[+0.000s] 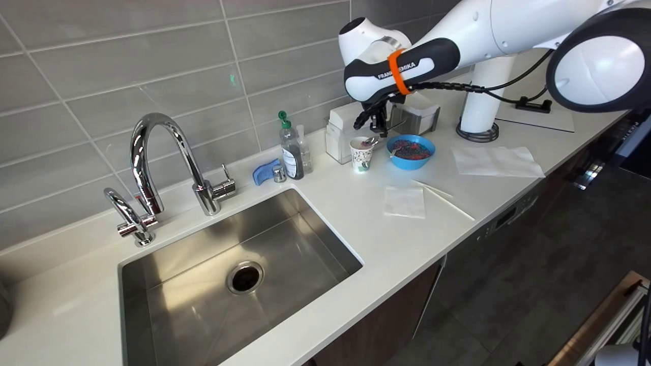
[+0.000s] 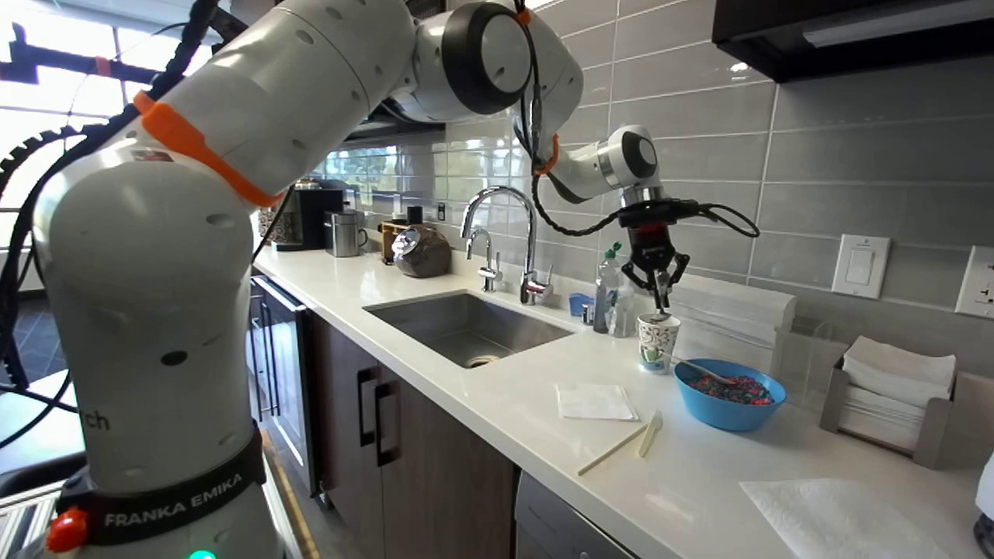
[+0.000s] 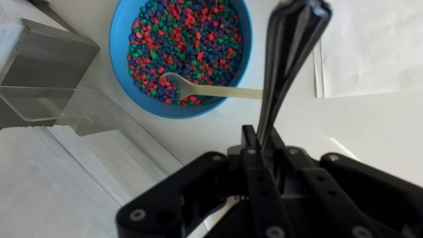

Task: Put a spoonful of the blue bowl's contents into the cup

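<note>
My gripper is shut on a metal spoon, whose handle sticks out past the fingertips in the wrist view. In both exterior views the gripper is above the cup, a small patterned white cup. The spoon's head is at the cup's mouth, with some pinkish bits there; the wrist view mostly hides the cup behind the gripper. The blue bowl stands beside the cup. It holds red, green and blue bits.
A pale spoon rests in the bowl, its handle over the rim toward the cup. Napkin holders and a white box stand close behind. A soap bottle, a sink, a square napkin and thin sticks are nearby.
</note>
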Robot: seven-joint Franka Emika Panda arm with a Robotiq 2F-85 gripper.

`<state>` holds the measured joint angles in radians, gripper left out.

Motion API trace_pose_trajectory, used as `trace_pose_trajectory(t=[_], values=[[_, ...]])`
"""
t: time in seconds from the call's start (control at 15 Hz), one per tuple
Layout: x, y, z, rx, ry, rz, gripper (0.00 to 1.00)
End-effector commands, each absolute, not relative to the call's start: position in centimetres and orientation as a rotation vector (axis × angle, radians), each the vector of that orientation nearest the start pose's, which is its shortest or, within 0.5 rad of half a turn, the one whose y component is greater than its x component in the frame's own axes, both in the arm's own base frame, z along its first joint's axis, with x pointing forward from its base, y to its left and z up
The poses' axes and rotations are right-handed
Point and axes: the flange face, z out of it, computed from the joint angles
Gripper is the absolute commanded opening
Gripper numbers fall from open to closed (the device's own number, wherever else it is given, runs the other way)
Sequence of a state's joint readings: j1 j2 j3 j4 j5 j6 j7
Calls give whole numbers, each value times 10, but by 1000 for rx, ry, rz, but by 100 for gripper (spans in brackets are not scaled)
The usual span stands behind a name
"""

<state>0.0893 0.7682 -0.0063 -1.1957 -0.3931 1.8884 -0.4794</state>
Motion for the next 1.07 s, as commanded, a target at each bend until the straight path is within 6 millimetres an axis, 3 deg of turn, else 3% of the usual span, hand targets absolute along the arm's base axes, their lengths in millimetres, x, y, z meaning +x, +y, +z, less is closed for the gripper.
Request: trace_pose_trajectory(t=[0.0, 1.0], values=[[754, 48, 320, -3323, -1211, 348, 2], [764, 81, 325, -3457, -1330, 503, 2]])
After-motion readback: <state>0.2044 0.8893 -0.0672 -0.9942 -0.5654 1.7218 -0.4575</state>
